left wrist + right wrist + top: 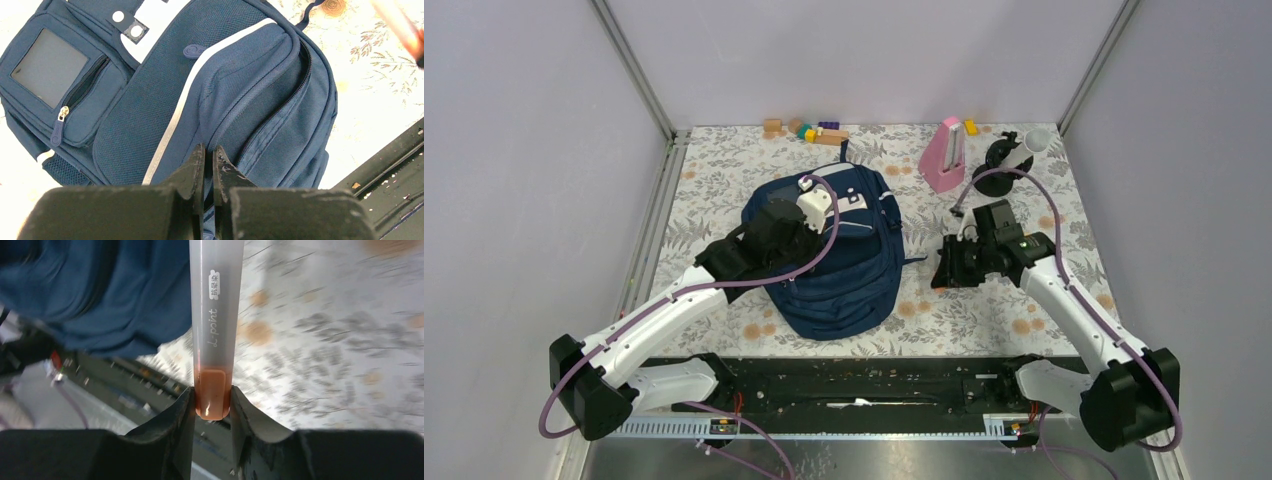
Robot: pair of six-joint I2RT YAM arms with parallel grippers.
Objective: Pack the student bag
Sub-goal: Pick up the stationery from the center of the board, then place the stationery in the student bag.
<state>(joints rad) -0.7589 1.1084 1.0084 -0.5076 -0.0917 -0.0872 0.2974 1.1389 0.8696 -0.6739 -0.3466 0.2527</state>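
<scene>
Getting the pen into the student bag looks like the step in hand, judged from the task.

Left side of the top view: the left end effector sits over the bag's upper half. Its fingers are pressed together, narrow. Cannot tell if fabric or a zip pull is nipped between them.

Centre: the bag lies flat on the table, front face up. In the left wrist view the front pocket is at upper left. The main zip runs down the right of the frame and looks parted, but how far is unclear.

Right of centre: the right end effector hangs just beside the bag's right edge, above the table. It is clamped on 1 pen at its orange-brown end, with the translucent barrel sticking out ahead.

To do it well, in my judgement:
- The mouth needs holding wide by the left arm first.
- The barrel should go in tip first along the zip line, not across it.
- The pen should be let go only once it is inside.

Risk: the grip is at the very end, so the pen may swivel or catch on the zip teeth.

Upper right of the top view: a pink wedge, well apart and not in the way.
</scene>
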